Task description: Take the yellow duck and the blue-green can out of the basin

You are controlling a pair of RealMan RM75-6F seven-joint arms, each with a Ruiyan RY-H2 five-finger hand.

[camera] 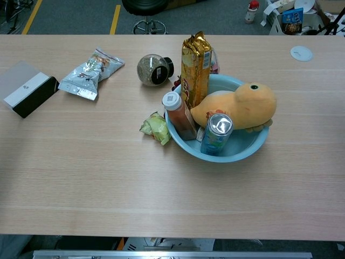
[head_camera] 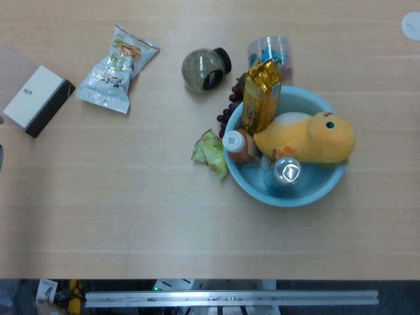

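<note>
The yellow plush duck (head_camera: 308,138) lies across the back right of the light blue basin (head_camera: 308,198), its head to the right. In the chest view the duck (camera: 237,108) rests against the basin (camera: 245,154) rim. The blue-green can (head_camera: 287,170) stands upright at the basin's front, just ahead of the duck, its silver top showing; the chest view shows the can (camera: 217,135) leaning on the front wall. At the left edge of the head view a thin dark sliver (head_camera: 1,157) shows, perhaps part of my left hand. My right hand is out of both views.
A gold snack packet (head_camera: 261,98) and a white-capped bottle (head_camera: 237,146) also stand in the basin's left side. Outside it lie a green wrapper (head_camera: 210,152), dark grapes (head_camera: 228,111), a round jar (head_camera: 205,69), a plastic cup (head_camera: 269,49), a snack bag (head_camera: 117,69) and a box (head_camera: 38,98).
</note>
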